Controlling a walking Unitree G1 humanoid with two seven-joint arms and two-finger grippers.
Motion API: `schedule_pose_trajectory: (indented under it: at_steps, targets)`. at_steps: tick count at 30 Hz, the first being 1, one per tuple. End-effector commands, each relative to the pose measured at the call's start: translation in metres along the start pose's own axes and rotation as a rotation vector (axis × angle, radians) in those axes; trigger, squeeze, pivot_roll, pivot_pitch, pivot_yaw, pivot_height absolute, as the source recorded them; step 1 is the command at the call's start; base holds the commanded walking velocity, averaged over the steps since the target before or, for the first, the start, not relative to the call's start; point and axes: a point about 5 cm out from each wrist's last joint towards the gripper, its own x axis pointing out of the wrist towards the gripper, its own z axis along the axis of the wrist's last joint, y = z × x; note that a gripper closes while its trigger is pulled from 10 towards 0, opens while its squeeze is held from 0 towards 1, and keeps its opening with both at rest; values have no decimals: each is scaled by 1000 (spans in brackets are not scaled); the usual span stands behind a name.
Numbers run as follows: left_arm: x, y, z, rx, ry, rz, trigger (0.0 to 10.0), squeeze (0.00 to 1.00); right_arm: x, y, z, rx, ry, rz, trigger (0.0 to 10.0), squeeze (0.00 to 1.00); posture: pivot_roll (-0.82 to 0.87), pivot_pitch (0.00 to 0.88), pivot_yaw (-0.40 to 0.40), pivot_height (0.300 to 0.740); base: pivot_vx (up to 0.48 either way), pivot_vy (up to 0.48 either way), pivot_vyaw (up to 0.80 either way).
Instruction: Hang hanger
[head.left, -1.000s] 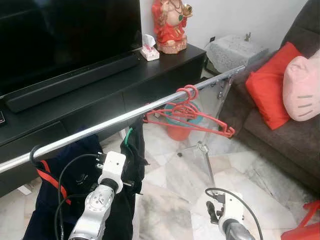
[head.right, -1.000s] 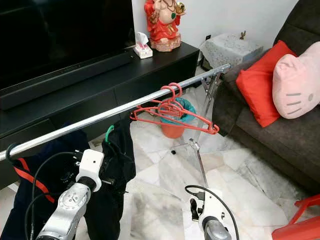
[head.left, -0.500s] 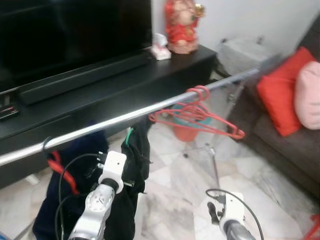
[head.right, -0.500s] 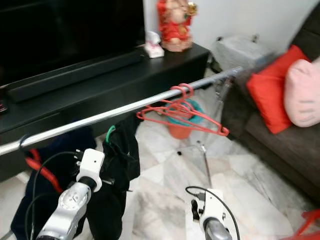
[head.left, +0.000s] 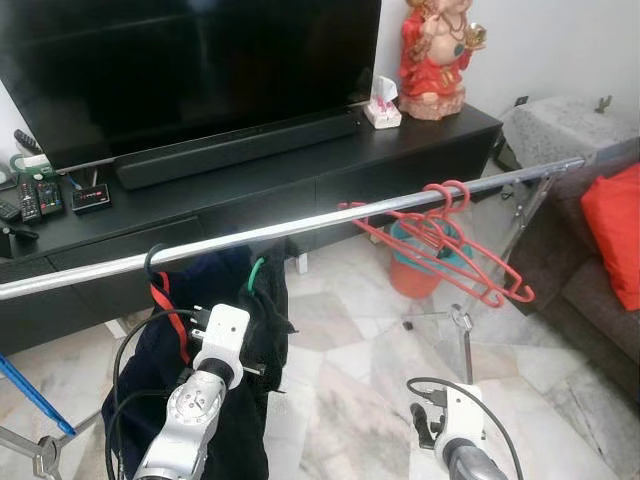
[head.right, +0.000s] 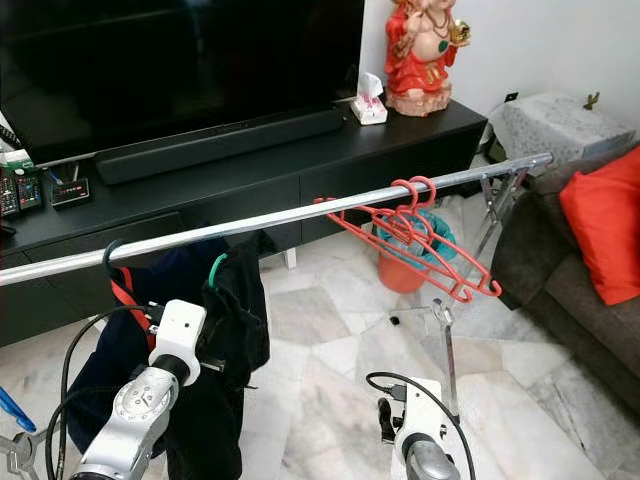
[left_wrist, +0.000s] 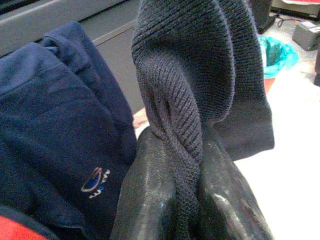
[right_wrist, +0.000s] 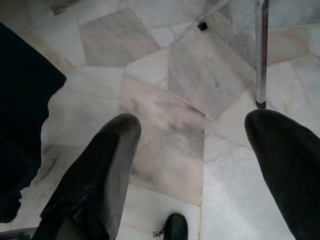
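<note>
Grippers sit nearest the camera: at seven o'clock the left gripper (left_wrist: 187, 200) has its two black fingers pinched on a fold of the dark knitted garment (left_wrist: 200, 75), which hangs on a green hanger (head.left: 255, 273) with its hook below the long silver clothes rail (head.left: 300, 228). At five o'clock the right gripper (right_wrist: 195, 170) hangs low over the pale marble tile floor (right_wrist: 165, 115) with its fingers spread wide and nothing between them. Just beside the knitted garment, toward nine o'clock, a navy blue garment with red trim (head.left: 175, 300) hangs on the rail. Further along the rail at two o'clock hang several red plastic hangers (head.left: 450, 240), bunched together with their hooks over the bar. Beyond the rail stands a black television cabinet (head.left: 330, 150) carrying a long black soundbar (head.left: 235, 150), with a large dark television screen (head.left: 190, 60) at twelve o'clock and a red seated figurine (head.left: 435, 50) at one o'clock.
</note>
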Motion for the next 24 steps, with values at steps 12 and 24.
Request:
schedule_pose_trajectory:
  at_steps: [12, 24]
  targets:
    - [2, -2, 5, 14, -17, -17, 10000, 0, 0, -2, 1, -12, -2, -5, 10000, 0, -11, 0, -5, 740, -172, 0, 0]
    - [2, -2, 5, 13, -18, -18, 10000, 0, 0, -2, 1, -12, -3, -5, 10000, 0, -10, 0, -4, 740, -270, 0, 0]
